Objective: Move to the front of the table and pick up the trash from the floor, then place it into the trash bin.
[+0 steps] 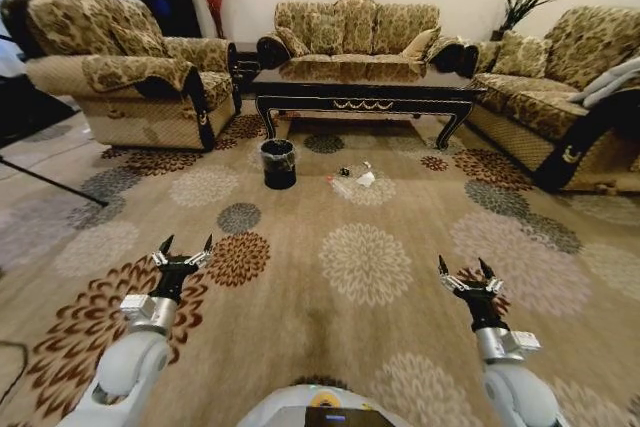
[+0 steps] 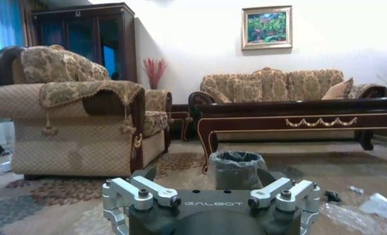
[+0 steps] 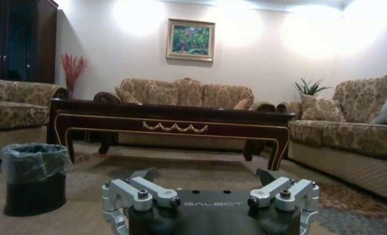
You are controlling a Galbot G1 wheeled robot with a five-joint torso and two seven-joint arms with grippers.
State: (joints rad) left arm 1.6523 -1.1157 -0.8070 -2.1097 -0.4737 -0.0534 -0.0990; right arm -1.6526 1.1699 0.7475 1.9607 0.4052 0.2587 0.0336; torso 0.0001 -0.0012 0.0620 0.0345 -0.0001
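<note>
The dark glossy table (image 1: pixel 365 87) stands ahead between the sofas. In front of it on the patterned floor (image 1: pixel 360 267) stands the small black trash bin (image 1: pixel 278 163) with a liner bag. The trash lies just right of the bin: a clear bottle (image 1: pixel 340 186), crumpled white paper (image 1: pixel 366 178) and a small dark piece (image 1: pixel 345 171). My left gripper (image 1: pixel 187 247) and right gripper (image 1: pixel 462 272) hover well above the carpet, well short of the trash, both open and holding nothing. The left wrist view shows the bin (image 2: pixel 236 169) and the paper (image 2: pixel 376 204). The bin (image 3: pixel 35 176) and table (image 3: pixel 174 122) appear in the right wrist view.
An armchair (image 1: pixel 120 57) stands at the left, a sofa (image 1: pixel 350 27) behind the table, and another sofa (image 1: pixel 560 87) at the right. A thin dark pole (image 1: pixel 50 182) lies across the floor at the left. Open carpet stretches between me and the trash.
</note>
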